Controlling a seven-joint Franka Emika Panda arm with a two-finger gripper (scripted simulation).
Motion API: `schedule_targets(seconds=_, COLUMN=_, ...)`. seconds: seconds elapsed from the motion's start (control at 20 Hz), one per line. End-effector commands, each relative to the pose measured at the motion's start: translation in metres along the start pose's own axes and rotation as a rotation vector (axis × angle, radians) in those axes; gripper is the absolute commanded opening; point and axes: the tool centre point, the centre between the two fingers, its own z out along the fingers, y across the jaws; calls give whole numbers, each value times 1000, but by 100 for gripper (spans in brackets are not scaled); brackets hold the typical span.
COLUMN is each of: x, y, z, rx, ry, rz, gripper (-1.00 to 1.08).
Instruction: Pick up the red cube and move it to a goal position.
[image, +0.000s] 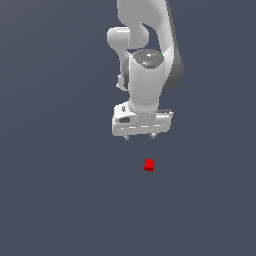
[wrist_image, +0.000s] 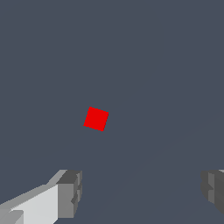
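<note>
The red cube (image: 149, 165) is tiny and bright red and lies on the dark grey floor, below the gripper in the exterior view and a little toward that view's right. It also shows in the wrist view (wrist_image: 96, 119), apart from both fingers. My white gripper (image: 139, 137) hangs above the floor, pointing down, open and empty. In the wrist view the gripper (wrist_image: 142, 192) shows two grey fingertips (wrist_image: 70, 192) spread wide, with only bare floor between them.
The white arm (image: 147, 55) rises above the gripper to the top of the exterior view. The floor (image: 60, 190) is a plain dark grey surface with nothing else visible on it.
</note>
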Motion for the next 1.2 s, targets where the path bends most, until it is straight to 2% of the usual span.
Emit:
schedule_targets(seconds=0.0, x=0, y=0, z=0, rx=0, ry=0, rz=0, gripper=100)
schedule_targets(seconds=0.5, x=4, y=-10, z=30, rx=-1, ry=-12, rz=49, gripper=100)
schedule_targets(seconds=1.15, x=21, y=-40, z=133, rx=-3, ry=-54, rz=219, gripper=100)
